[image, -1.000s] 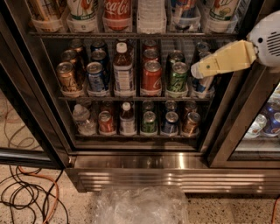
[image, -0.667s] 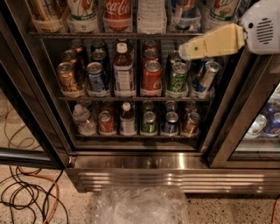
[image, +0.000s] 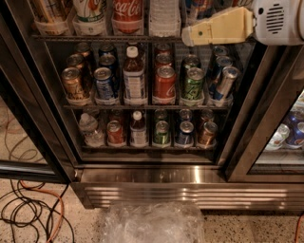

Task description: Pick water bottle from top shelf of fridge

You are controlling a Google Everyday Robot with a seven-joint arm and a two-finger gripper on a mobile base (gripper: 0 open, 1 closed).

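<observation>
Water bottle [image: 165, 16], clear and ribbed, stands on the top shelf [image: 95, 37] of the fridge [image: 190, 192], just left of the gripper [image: 188, 36] tip; a red Coca-Cola bottle [image: 127, 14] stands further left; we cannot tell whether the cream gripper is spread or closed; cans [image: 164, 83] fill the racks below it.

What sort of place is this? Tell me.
Likely a shop or break room: a glass-door drinks fridge, racks of cans, the water bottle on the top shelf. The claw sits just beside it.
</observation>
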